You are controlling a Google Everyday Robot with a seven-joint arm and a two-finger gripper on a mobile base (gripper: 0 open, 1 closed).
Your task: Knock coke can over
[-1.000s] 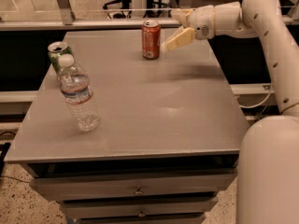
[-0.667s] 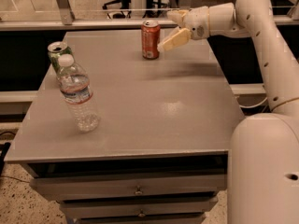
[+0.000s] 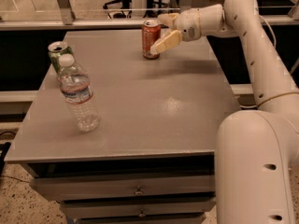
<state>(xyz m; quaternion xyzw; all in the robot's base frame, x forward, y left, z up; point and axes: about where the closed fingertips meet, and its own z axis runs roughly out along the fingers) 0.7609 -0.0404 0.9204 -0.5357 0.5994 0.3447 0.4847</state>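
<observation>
The coke can (image 3: 149, 37), red-orange with a silver top, stands upright at the far middle of the grey table (image 3: 154, 111). My gripper (image 3: 158, 34) reaches in from the right and is open at the can's right side. One cream finger (image 3: 167, 41) lies at the can's lower right, its tip at or against the can. The other finger (image 3: 167, 18) is level with the can's top, just to its right. The gripper holds nothing.
A clear plastic water bottle (image 3: 78, 94) stands at the left of the table, with a green can (image 3: 57, 51) just behind it. Drawers (image 3: 135, 190) sit under the table's front edge. My white arm and base (image 3: 254, 162) fill the right side.
The gripper has moved left, closer to the coke can, so its fingers now reach the can's right side. The can still stands upright in the same place.
</observation>
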